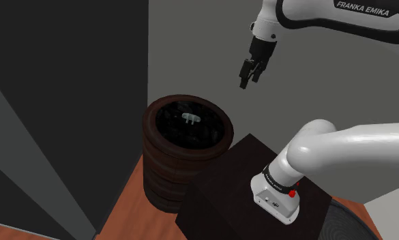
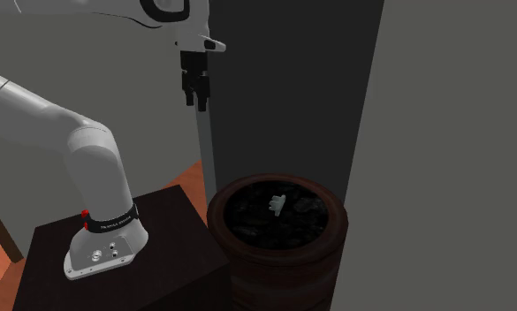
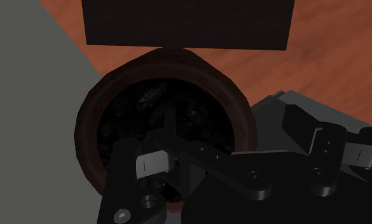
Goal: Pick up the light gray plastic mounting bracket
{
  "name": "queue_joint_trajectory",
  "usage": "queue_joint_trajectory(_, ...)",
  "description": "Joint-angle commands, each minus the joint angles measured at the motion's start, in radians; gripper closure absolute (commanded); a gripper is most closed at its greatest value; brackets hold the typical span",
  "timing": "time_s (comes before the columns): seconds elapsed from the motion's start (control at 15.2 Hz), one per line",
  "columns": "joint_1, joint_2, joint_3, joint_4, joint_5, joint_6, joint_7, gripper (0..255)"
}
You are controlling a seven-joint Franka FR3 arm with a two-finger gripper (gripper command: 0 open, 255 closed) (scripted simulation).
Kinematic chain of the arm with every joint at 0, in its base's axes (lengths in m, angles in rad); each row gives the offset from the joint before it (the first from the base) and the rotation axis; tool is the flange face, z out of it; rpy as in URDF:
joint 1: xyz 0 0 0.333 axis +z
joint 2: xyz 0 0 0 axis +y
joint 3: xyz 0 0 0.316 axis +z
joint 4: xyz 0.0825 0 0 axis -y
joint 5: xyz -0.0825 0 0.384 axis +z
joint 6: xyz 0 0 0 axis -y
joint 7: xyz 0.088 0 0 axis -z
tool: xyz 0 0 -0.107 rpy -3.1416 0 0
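Note:
A small light grey bracket (image 1: 191, 118) lies on the dark lumpy filling of a round dark brown tub (image 1: 150, 140). The second exterior view shows the bracket (image 2: 277, 204) near the middle of the tub (image 2: 331, 231). My black gripper (image 1: 249, 76) hangs open well above the tub, off toward the shoulder view's right. In the second exterior view the gripper (image 2: 197, 95) is high, toward that view's left of the tub. The wrist view looks down past the gripper (image 3: 241, 156) into the tub (image 3: 86, 121), where the bracket is hidden from view.
The dark box stand (image 1: 218, 191) touches the tub on the shoulder view's right. A reddish-brown floor (image 1: 123, 204) lies under both. Grey walls (image 1: 198, 48) and a dark panel (image 1: 61, 102) rise close behind the tub.

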Motion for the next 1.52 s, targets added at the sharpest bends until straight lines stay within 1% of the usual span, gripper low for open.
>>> queue_joint_trajectory(0.0,0.000,0.000,0.000,0.000,0.000,0.000,0.000,0)
queue_joint_trajectory(0.33,-0.008,0.087,-0.033,-0.091,-0.015,0.195,-0.043,0)
queue_joint_trajectory(0.73,-0.015,0.250,-0.072,-0.149,-0.025,0.436,-0.096,0)
queue_joint_trajectory(1.06,-0.016,0.427,-0.103,-0.152,-0.018,0.631,-0.146,0)
queue_joint_trajectory(1.45,-0.010,0.671,-0.135,-0.101,0.023,0.840,-0.223,0)
